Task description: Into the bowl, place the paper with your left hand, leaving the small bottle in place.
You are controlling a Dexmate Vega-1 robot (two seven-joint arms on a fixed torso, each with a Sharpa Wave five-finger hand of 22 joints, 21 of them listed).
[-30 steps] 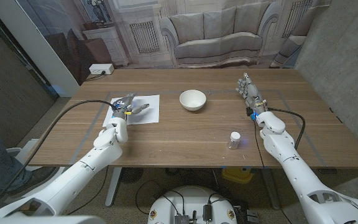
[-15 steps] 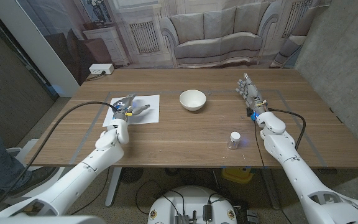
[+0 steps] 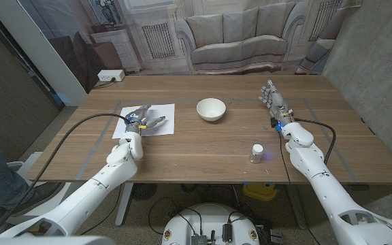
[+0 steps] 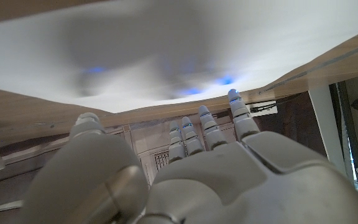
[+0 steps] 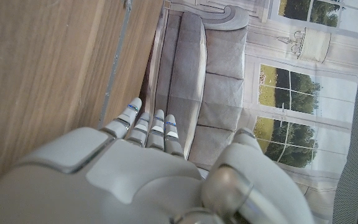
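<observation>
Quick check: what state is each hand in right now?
Left hand: open, fingers spread over the white sheet of paper, holding nothing.
Right hand: open, fingers apart, holding nothing.

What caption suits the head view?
Left hand over the paper, white bowl mid-table, small bottle nearer the robot.

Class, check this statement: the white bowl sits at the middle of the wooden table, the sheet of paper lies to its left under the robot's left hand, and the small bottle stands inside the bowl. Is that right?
Not quite. The small bottle is not inside the bowl; it stands on the table, nearer the robot, close to the right arm. The head view shows this. The rest holds: the paper lies left of the bowl, under the left hand.
</observation>
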